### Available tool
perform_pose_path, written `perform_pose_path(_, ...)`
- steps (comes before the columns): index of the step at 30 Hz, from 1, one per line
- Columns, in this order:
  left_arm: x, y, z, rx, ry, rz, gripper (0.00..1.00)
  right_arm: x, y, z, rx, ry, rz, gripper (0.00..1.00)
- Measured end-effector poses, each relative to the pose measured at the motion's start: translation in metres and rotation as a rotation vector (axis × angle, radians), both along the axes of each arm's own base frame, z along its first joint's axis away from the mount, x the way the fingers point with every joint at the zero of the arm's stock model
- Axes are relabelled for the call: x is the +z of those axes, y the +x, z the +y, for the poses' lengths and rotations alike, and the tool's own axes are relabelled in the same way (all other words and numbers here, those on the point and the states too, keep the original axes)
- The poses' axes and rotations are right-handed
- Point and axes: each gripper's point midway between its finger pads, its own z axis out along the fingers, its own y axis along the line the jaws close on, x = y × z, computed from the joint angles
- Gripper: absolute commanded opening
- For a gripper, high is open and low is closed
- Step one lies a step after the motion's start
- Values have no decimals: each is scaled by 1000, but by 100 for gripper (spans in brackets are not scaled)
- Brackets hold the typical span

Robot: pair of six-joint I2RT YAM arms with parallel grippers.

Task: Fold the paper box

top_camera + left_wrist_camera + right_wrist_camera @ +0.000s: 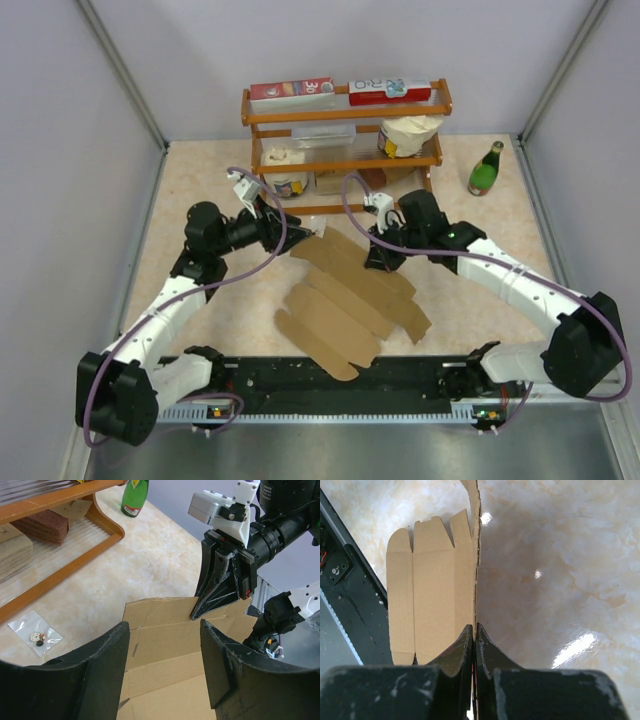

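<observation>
The paper box (345,300) is an unfolded sheet of plain brown cardboard with many flaps, held up over the middle of the table. My right gripper (383,262) is shut on its far right edge; in the right wrist view that edge (476,570) runs straight in between the closed fingers (475,627). My left gripper (285,238) hovers open over the sheet's far left corner. In the left wrist view its fingers (165,625) straddle a creased panel (165,655) without touching it, and the right gripper (200,614) holds the cardboard just beyond.
A wooden shelf (345,140) with red-and-white cartons (292,92) stands at the back. A green bottle (486,170) is to the right of the shelf. A small plastic bag (36,637) lies near the shelf foot. A black rail (330,375) lines the near edge.
</observation>
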Motion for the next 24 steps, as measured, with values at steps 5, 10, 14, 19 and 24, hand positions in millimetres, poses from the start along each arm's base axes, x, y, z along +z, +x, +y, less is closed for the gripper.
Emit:
perform_pose_path(5, -7, 3, -4, -17, 3, 18, 62, -4, -4, 0, 9, -5, 28, 0)
perform_pose_path(10, -16, 1, -14, -40, 13, 44, 62, -7, -13, -1, 40, -7, 61, 0)
perform_pose_path(14, -17, 1, -17, -33, 18, 41, 62, -2, -17, -3, 57, -2, 42, 0)
perform_pose_path(19, -18, 3, -19, -20, 19, 41, 62, -1, -23, -6, 68, 5, 32, 0)
perform_pose_path(24, -23, 3, -20, -13, 16, 43, 62, -16, -31, -10, 70, -17, 66, 0)
